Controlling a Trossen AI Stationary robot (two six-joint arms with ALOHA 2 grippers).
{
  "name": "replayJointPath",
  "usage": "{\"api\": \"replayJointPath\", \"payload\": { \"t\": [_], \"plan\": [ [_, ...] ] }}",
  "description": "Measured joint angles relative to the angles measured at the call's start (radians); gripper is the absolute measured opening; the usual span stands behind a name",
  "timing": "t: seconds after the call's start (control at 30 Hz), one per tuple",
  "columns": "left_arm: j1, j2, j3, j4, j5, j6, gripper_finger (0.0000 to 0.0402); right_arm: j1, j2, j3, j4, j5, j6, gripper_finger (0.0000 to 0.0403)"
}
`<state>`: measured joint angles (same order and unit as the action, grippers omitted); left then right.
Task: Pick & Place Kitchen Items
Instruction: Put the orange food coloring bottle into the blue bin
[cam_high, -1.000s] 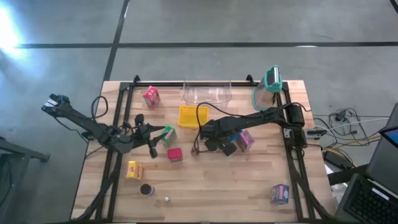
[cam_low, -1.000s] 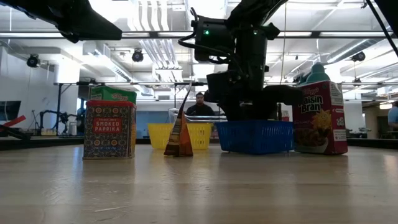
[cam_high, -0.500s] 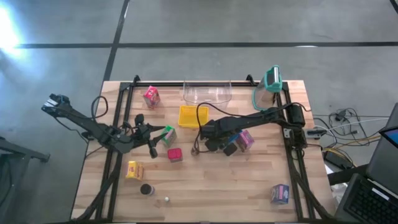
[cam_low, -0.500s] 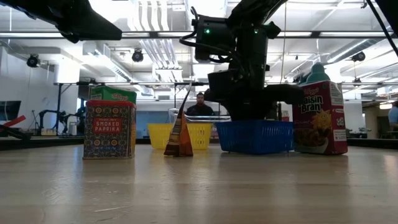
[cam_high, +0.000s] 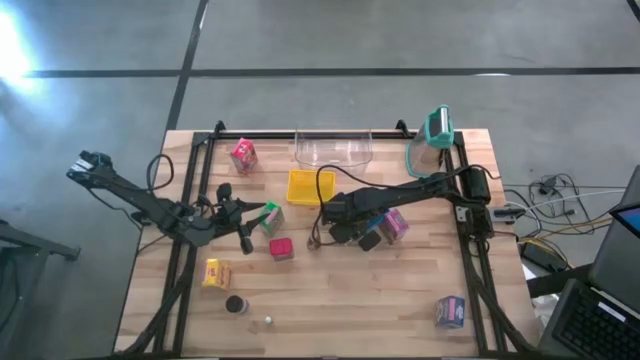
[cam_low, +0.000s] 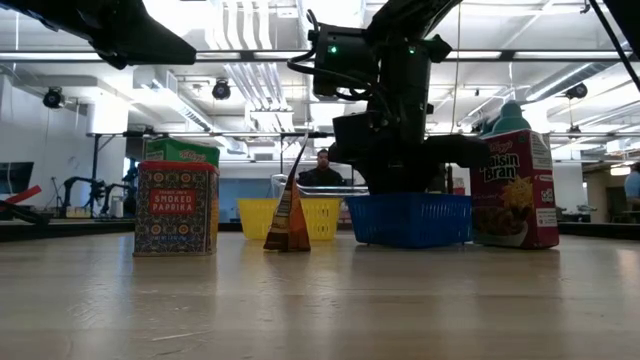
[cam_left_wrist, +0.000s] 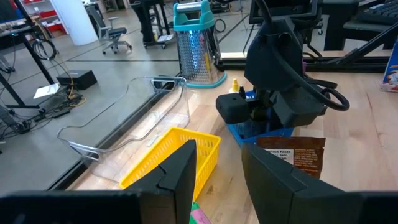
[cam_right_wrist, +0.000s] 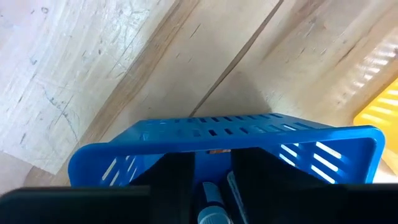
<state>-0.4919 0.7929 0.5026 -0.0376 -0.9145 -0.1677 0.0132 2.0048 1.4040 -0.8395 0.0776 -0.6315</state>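
Behind the wooden table (cam_high: 400, 290) I see a lit workshop. My right gripper (cam_right_wrist: 210, 180) hangs inside the blue basket (cam_right_wrist: 217, 146) at mid-table, jaws part open around what looks like a small bottle (cam_right_wrist: 210, 205). My left gripper (cam_left_wrist: 217, 171) waits by the green carton (cam_high: 271, 216); I can't tell its grip. Other cartons lie scattered.

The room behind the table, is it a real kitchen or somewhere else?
Probably a robot lab or workshop, not a kitchen. The wooden table stands on bare concrete with cables beside it. Behind it are office chairs, metal frames and ceiling strip lights. The food cartons look like practice props.
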Motion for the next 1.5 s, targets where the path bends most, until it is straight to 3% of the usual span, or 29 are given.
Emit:
{"api": "replayJointPath", "payload": {
  "t": [0.3,0.63,0.9,1.1,1.5],
  "plan": [
    [0.0,0.0,0.0,0.0,0.0,0.0,0.0136,0.002,0.0,0.006,0.008,0.001,0.002,0.0173],
    [0.0,0.0,0.0,0.0,0.0,0.0,0.0136,0.002,0.0,0.006,0.008,0.049,0.008,0.0203],
    [0.001,0.0,0.0,0.0,0.0,0.0,0.0136,0.002,-0.001,0.01,0.038,0.074,-0.01,0.0189],
    [0.001,0.0,0.0,0.0,0.0,0.0,0.0136,0.001,0.007,0.008,0.072,0.005,-0.023,0.017],
    [0.001,0.0,0.0,-0.001,0.0,0.0,0.0136,-0.001,0.022,-0.013,0.075,0.0,-0.026,0.0142]
  ]
}}
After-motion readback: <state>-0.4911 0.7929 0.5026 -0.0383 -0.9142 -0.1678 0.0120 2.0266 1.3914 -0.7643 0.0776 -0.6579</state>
